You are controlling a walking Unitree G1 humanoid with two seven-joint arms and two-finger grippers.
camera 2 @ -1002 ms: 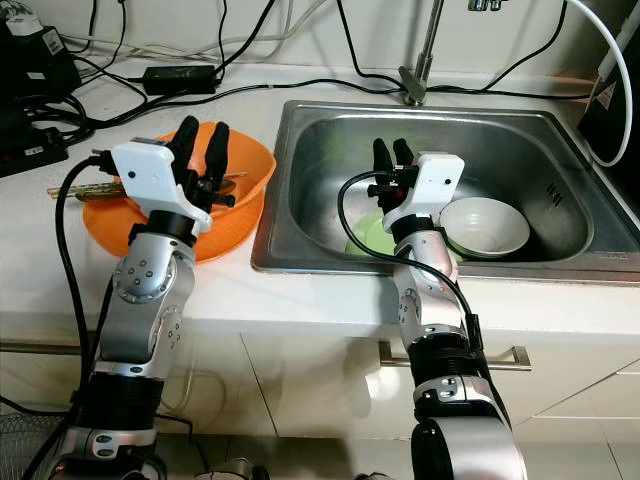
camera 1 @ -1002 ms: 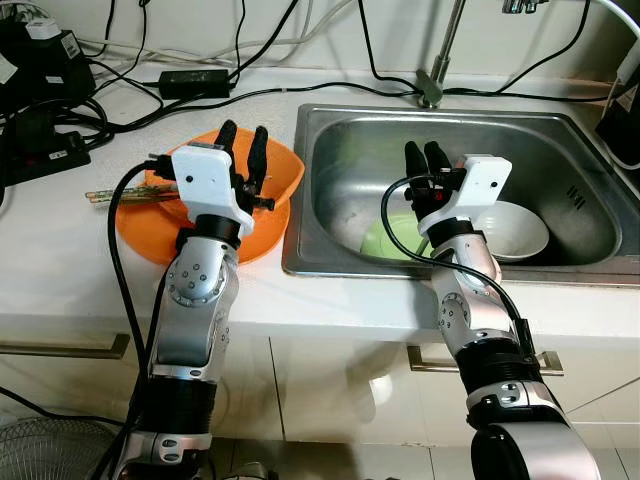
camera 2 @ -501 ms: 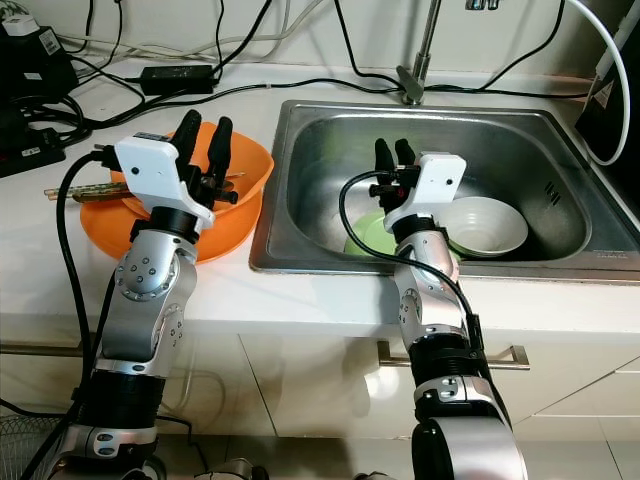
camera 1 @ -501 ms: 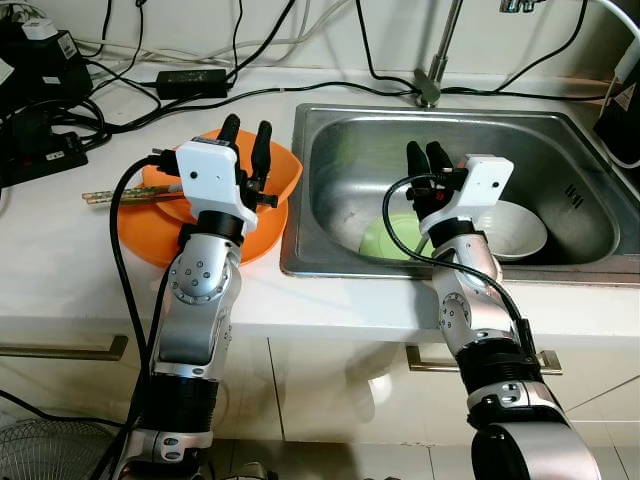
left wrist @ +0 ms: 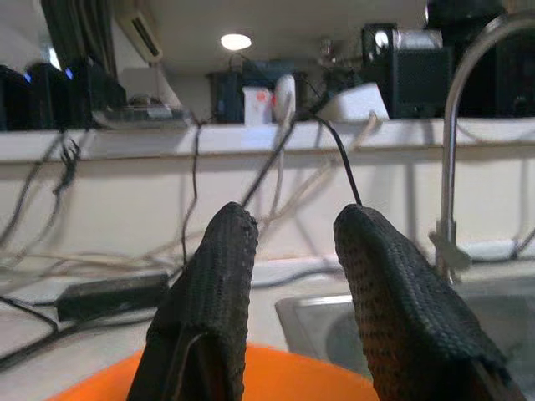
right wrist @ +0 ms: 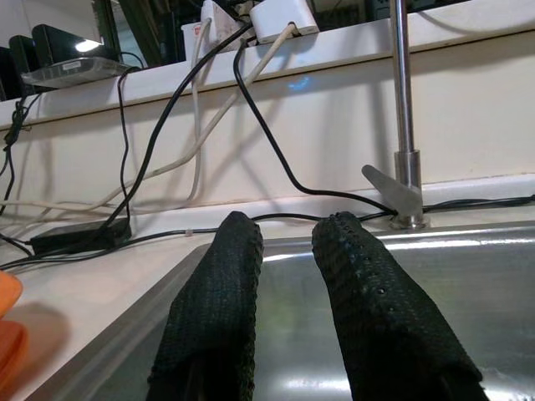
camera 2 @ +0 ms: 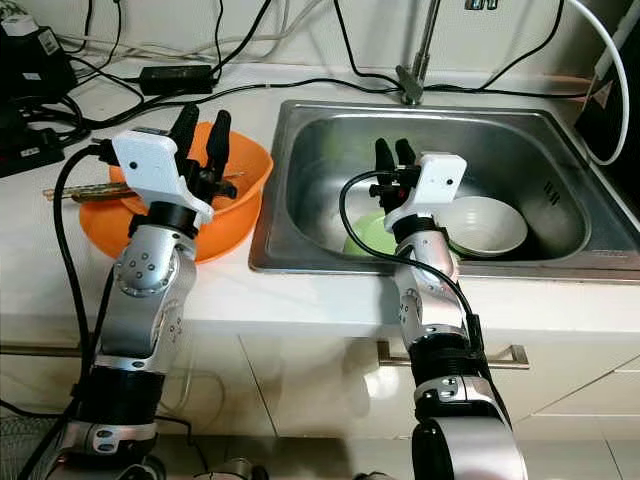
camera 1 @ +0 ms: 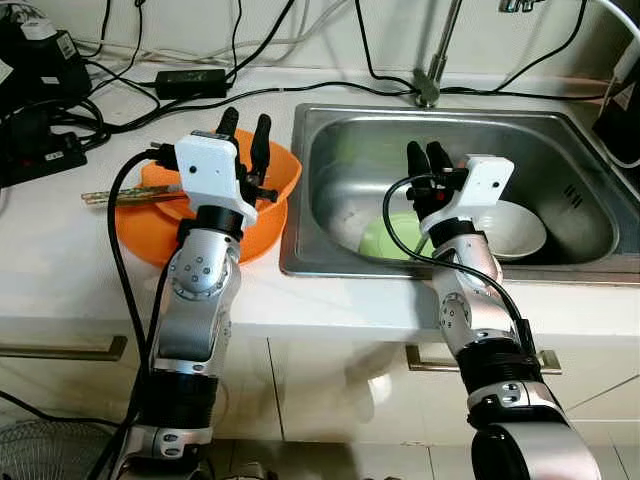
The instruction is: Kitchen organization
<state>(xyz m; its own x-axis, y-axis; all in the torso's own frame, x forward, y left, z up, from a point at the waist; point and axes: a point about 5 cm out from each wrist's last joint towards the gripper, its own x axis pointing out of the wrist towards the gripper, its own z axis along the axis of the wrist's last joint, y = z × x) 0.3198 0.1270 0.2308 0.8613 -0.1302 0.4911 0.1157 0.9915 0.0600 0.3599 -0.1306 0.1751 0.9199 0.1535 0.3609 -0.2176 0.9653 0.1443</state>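
The left tool (camera 1: 246, 135) hovered narrowly parted and empty over the orange bowl (camera 1: 285, 172); the right tool (camera 1: 427, 158), likewise, hung above the sink.

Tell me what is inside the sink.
In the sink lie a green plate and a white bowl, both partly covered by the right gripper and its arm. What lies beneath the arm cannot be seen.

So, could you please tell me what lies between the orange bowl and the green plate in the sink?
In the left eye view, a bare strip of counter and the sink's left wall separate the orange bowl from the green plate.
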